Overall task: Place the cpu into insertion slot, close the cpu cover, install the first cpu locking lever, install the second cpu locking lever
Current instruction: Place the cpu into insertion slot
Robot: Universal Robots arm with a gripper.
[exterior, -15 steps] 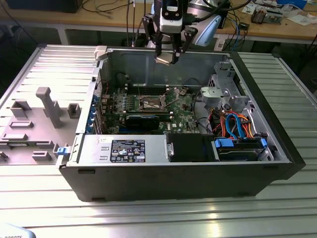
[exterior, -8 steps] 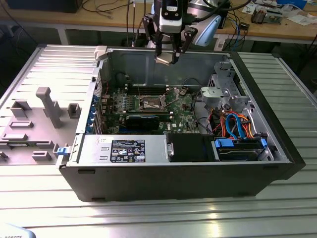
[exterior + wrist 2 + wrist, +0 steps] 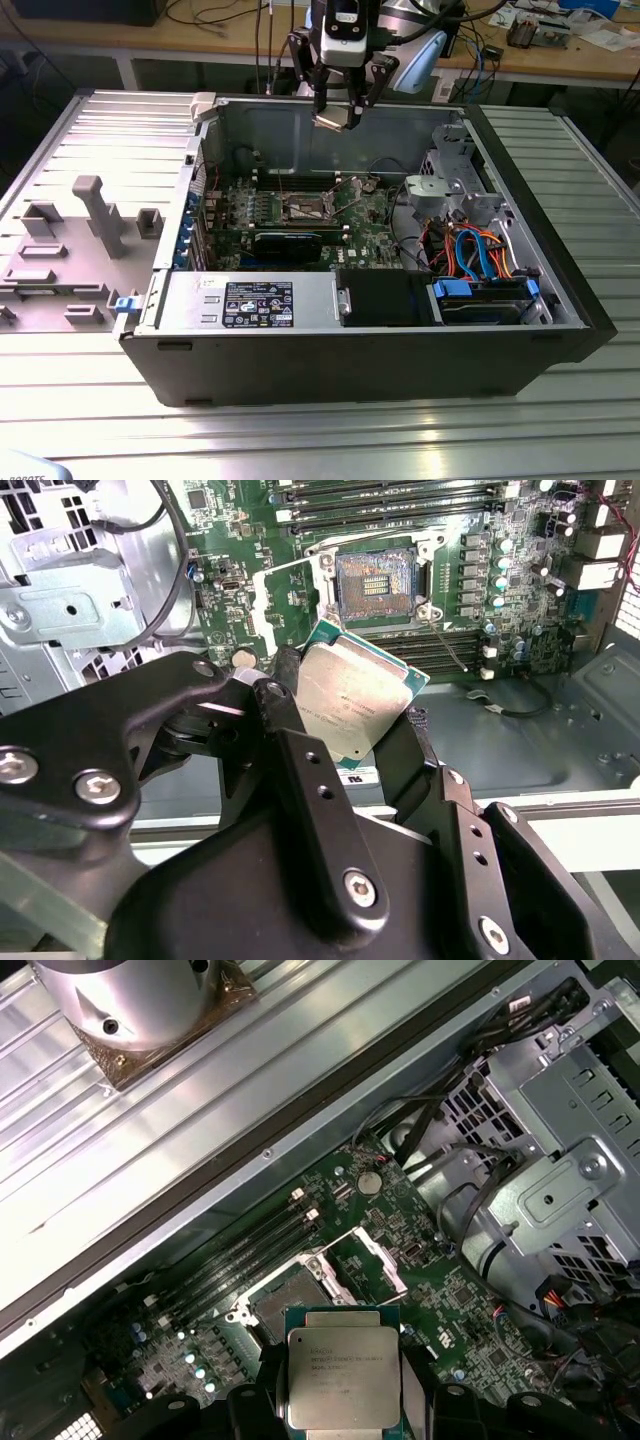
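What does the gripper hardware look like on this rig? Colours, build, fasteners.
The gripper is matte black: flat bar linkages with rounded ends, joined at the pivots by silver screw heads, with small open holes along the bars. In the exterior view the wrist housing above it is white and black, with black links on either side. I can make out no markings on the links.
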